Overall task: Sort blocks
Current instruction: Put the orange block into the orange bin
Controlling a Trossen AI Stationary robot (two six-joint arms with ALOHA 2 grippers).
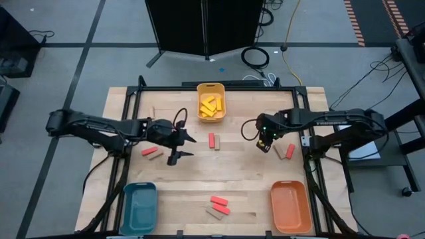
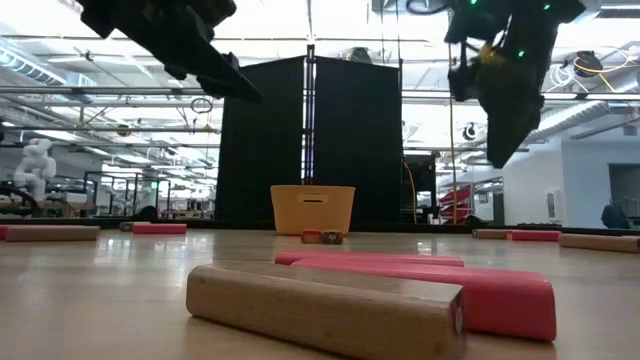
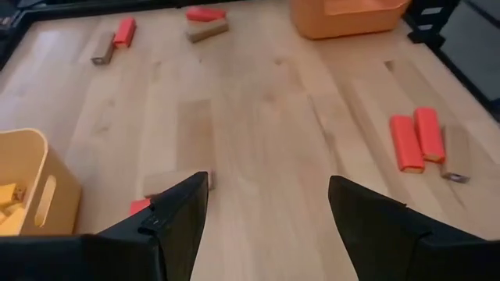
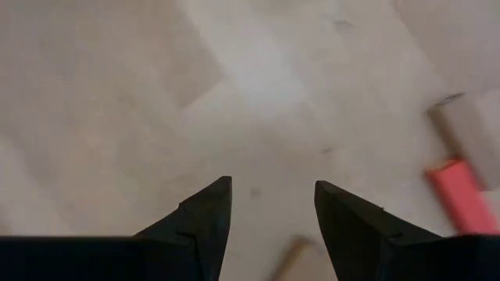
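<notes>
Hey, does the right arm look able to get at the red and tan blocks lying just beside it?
Probably yes. The right hand hangs open over bare table, with the red block and tan block lying flat and uncovered close by, nothing in between.

A yellow tray (image 1: 211, 89) sits at top centre of the counter (image 1: 246, 179), a teal tray (image 1: 139, 206) lower left, an orange tray (image 1: 291, 207) lower right.

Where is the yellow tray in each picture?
High view: the yellow tray sits at the table's far edge, in the middle, with yellow blocks inside.
Low view: yellow tray in the centre, far back.
Left wrist view: yellow tray at the left edge.
Right wrist view: not in it.
Shared landmark: the black panel behind the tray.
</notes>
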